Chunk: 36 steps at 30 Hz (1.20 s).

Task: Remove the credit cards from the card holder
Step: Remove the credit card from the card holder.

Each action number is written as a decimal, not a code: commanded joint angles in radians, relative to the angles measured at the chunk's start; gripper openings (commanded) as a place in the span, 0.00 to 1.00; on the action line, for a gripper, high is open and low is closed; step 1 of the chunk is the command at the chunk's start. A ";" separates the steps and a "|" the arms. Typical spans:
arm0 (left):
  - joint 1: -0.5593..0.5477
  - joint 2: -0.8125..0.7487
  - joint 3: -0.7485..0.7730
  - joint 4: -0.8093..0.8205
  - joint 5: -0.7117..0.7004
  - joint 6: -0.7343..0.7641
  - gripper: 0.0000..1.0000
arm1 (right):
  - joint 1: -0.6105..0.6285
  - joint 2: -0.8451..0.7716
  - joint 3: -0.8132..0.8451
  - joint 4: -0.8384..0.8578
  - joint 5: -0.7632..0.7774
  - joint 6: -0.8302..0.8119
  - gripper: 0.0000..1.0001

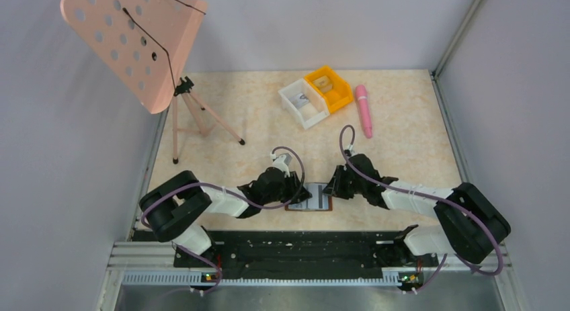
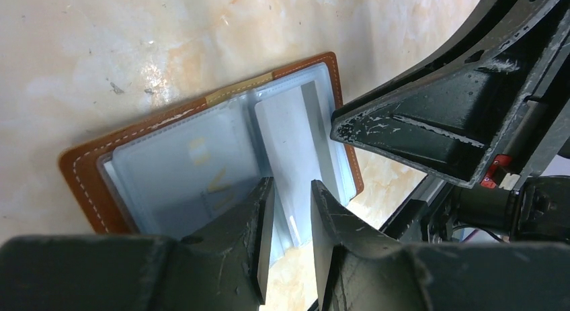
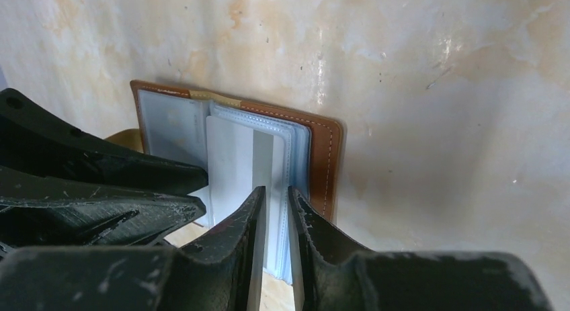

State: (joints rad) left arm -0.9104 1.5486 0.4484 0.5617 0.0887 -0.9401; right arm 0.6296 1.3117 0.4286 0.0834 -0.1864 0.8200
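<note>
The card holder (image 1: 312, 201) lies open and flat near the table's front edge, brown leather (image 2: 87, 164) framing pale blue pockets. A whitish credit card (image 2: 292, 133) with a grey stripe (image 3: 228, 160) shows in its right half, over clear sleeves. My left gripper (image 1: 300, 189) hovers over the holder's near edge (image 2: 292, 185), its jaws a narrow gap apart with nothing between them. My right gripper (image 1: 331, 188) comes in from the right (image 3: 275, 191), jaws slightly apart over the sleeves' edge by the card. The two grippers' tips nearly meet above the holder.
A white bin (image 1: 304, 103) and an orange bin (image 1: 328, 88) stand at the back, a pink pen-like object (image 1: 363, 109) beside them. A pink perforated music stand (image 1: 134, 42) on a tripod (image 1: 195, 119) occupies the back left. A black rail (image 1: 296, 247) runs along the front.
</note>
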 commanded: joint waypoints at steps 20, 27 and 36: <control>-0.015 0.004 -0.018 -0.030 -0.066 -0.063 0.37 | -0.009 0.028 -0.131 0.055 0.062 0.036 0.14; -0.019 0.022 -0.020 0.000 -0.049 -0.072 0.38 | -0.008 0.057 -0.137 0.070 0.060 0.033 0.06; -0.019 0.028 -0.036 0.070 -0.006 -0.092 0.38 | -0.008 0.084 -0.152 0.099 0.055 0.034 0.00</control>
State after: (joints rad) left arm -0.9237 1.5677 0.4236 0.6064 0.0551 -1.0214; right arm 0.6250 1.3403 0.3332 0.3000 -0.1776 0.8810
